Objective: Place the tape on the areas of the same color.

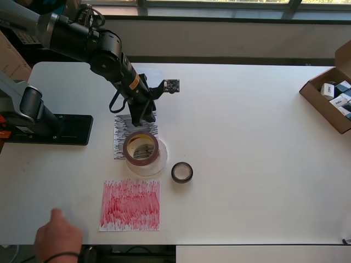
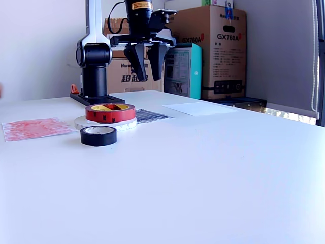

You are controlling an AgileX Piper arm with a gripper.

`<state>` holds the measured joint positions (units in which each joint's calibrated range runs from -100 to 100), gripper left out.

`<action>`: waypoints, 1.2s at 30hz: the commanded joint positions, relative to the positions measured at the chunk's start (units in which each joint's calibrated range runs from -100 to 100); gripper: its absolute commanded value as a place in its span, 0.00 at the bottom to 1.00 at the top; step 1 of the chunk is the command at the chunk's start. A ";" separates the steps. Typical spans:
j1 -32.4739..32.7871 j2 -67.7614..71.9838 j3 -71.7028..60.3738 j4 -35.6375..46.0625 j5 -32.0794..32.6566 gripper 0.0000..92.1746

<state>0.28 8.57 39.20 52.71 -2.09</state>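
While raised, end effector seemingly gapes above black patch.

A robotics lab or test room, set up in what looks like a storeroom-office.

A white tabletop carries a bolted-down robot arm. Stacked shipping cartons fill the exterior view's upper middle, an open cardboard box sits at the overhead view's right edge, and a window strip, possibly, runs along its top.
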 commanded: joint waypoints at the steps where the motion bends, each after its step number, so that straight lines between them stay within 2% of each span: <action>1: 0.29 0.60 0.47 0.20 0.30 0.47; 11: -4.21 0.51 0.74 0.62 -0.76 0.47; 27: -15.10 0.51 3.65 0.62 -13.54 0.47; 36: -16.44 0.51 5.55 -0.05 -15.34 0.47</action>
<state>-16.22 8.57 44.87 52.60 -17.27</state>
